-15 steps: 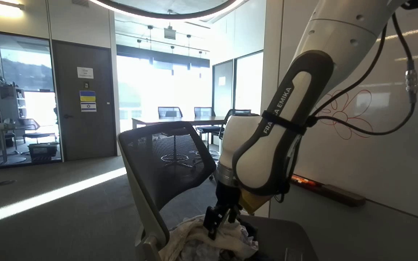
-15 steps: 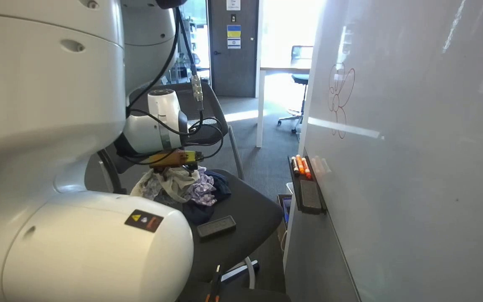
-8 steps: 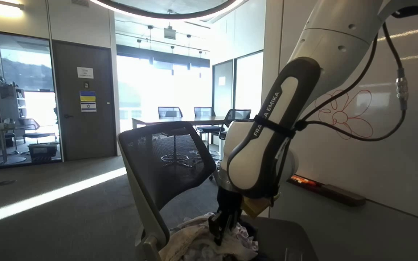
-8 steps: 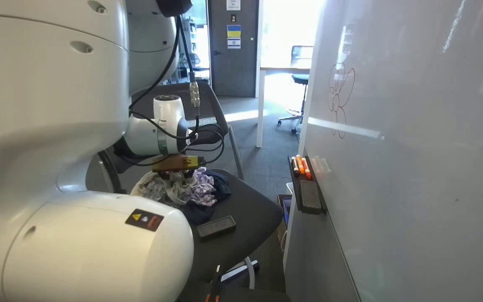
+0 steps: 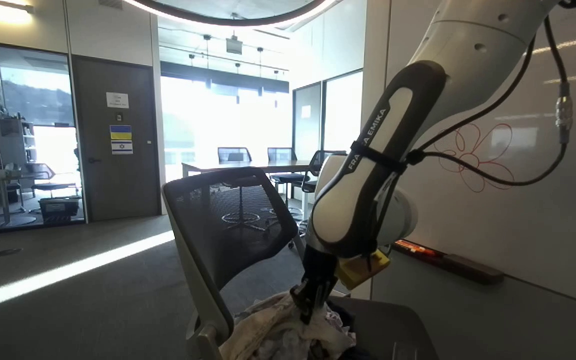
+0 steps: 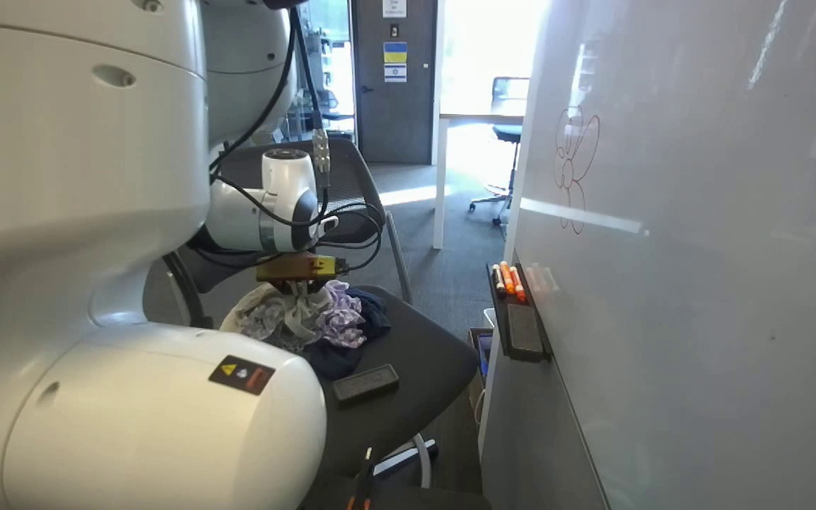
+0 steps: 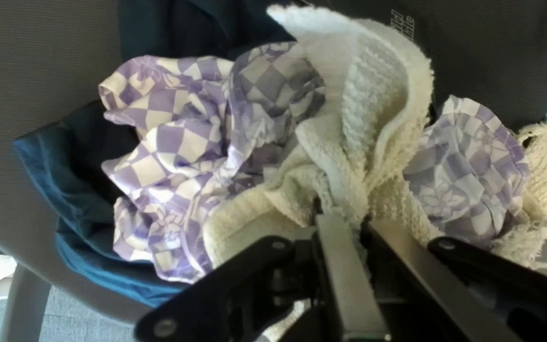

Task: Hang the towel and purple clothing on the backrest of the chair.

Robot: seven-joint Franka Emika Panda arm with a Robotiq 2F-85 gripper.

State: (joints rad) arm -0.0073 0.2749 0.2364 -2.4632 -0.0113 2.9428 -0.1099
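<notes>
1. The towel (image 7: 378, 109) is cream, with a ribbed, nubbly weave; in the wrist view a thick-edged flap curls loosely, while the folds nearest the claw (image 7: 356, 223) are bunched tight.
2. That claw is narrow, pinching a gathered fold of the towel.
3. The purple clothing (image 7: 178, 147) is crumpled, checked purple and white with pale flowers, and lies beside the towel, touching it.
4. A similar checked patch (image 7: 463, 175) shows on the towel's other side; I cannot tell whether it is the same garment.
5. Dark blue cloth (image 7: 79, 204) lies partly under the purple clothing.
6. All of this sits on the chair seat (image 6: 422, 354), near the foot of the mesh backrest (image 5: 225, 222), in both exterior views.
7. A dark oblong block (image 6: 365, 383) lies on the same seat, near the dark blue cloth.
</notes>
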